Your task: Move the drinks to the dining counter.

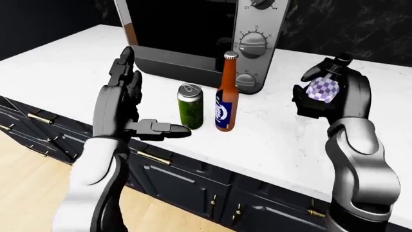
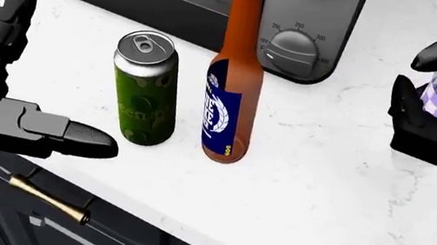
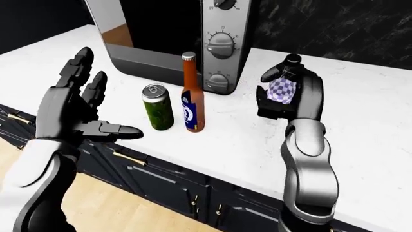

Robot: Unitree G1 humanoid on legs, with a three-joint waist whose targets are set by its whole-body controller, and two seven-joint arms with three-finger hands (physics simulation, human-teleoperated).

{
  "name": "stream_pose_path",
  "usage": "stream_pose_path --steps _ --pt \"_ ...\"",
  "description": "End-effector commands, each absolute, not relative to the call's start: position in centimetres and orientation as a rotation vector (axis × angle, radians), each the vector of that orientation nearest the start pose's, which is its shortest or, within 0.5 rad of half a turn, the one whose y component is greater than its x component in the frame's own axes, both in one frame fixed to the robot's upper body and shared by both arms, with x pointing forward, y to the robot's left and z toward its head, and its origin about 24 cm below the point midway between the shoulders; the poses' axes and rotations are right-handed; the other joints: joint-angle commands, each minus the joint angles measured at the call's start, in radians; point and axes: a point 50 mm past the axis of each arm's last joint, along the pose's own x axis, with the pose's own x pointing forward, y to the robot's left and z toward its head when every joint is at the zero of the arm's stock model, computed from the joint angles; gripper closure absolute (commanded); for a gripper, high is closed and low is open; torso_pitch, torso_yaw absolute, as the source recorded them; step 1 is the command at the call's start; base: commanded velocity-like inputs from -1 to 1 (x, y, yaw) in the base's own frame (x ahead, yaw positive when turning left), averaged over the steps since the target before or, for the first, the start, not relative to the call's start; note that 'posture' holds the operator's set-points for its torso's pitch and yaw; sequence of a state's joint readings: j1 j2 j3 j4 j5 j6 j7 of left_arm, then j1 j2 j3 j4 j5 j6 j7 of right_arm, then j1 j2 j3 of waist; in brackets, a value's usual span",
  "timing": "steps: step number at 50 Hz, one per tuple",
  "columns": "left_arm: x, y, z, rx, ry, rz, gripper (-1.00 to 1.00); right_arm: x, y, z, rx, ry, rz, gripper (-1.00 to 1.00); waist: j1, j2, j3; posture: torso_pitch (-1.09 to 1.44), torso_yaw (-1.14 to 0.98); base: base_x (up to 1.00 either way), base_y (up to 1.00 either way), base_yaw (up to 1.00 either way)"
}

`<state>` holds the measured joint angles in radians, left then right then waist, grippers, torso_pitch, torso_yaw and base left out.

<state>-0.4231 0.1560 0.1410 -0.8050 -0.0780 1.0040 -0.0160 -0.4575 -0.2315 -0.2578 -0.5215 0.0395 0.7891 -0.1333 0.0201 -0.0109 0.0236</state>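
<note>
Left robot hand (image 1: 129, 104) spread wide, palm turned toward the drinks, two fingers (image 1: 122, 67) pointing up, thumb (image 1: 164, 129) stretched level toward the base of the green can (image 1: 191, 106); thumb tip near the can, not touching it. Nothing held.

Right robot hand (image 1: 322, 94) raised above the counter (image 1: 283, 140) at the right of the left-eye view, fingers closed round a small bottle with a purple-and-white checkered body (image 1: 322, 90) and a dark cap; bottle lifted clear of the counter surface, tilted slightly.

Between the two hands, standing upright on the white marble counter: green can with a silver top and pull tab, and just beside it to the right a tall brown glass bottle (image 2: 234, 79) with a blue label and a metal crown cap. Can and brown bottle close together; not touching.

Just above them in the eye views, a toaster oven (image 1: 193, 34) with a dark glass door and a silver panel carrying round dials (image 1: 252, 43), set on the same counter. Brown bottle standing before the dial panel.

Below the counter edge, dark navy cabinet fronts (image 1: 187, 181) with brass handles (image 2: 48, 198). Light wooden floor (image 1: 32, 183) at the lower left. Dark marbled wall (image 1: 361, 24) above the counter at the top right.
</note>
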Motion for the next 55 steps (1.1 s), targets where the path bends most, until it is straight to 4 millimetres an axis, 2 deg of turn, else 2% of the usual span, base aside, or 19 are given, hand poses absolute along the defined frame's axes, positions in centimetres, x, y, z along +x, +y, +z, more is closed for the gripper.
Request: stream_pose_path --steps 1,8,18,25,37,55 --pt "25.1 15.5 23.9 0.102 -0.286 -0.036 -1.0 27.4 -21.1 23.2 -0.093 -0.296 -0.294 1.0 0.0 -0.001 -0.02 0.0 0.0 0.0 0.0 0.0" --pt "27.7 15.0 23.5 0.126 -0.239 -0.054 -1.0 27.0 -21.1 23.1 -0.086 -0.301 -0.298 1.0 -0.001 -0.004 -0.02 0.0 0.0 0.0 0.0 0.0" --pt "29.0 13.5 23.2 0.157 -0.2 -0.097 -1.0 26.9 -21.3 23.1 -0.08 -0.303 -0.303 1.0 -0.002 -0.009 -0.019 0.0 0.0 0.0 0.0 0.0" --pt "29.7 13.1 22.0 0.161 -0.18 -0.111 -1.0 26.9 -21.1 23.0 -0.077 -0.304 -0.302 1.0 -0.003 -0.01 -0.021 0.0 0.0 0.0 0.0 0.0" --pt "31.6 12.8 21.4 0.159 -0.155 -0.104 -1.0 26.9 -20.9 23.5 -0.08 -0.309 -0.296 1.0 -0.003 -0.013 -0.023 0.0 0.0 0.0 0.0 0.0" --pt "31.9 11.3 20.3 0.165 -0.128 -0.169 -1.0 27.2 -21.0 22.8 -0.072 -0.298 -0.302 1.0 -0.004 -0.013 -0.025 0.0 0.0 0.0 0.0 0.0"
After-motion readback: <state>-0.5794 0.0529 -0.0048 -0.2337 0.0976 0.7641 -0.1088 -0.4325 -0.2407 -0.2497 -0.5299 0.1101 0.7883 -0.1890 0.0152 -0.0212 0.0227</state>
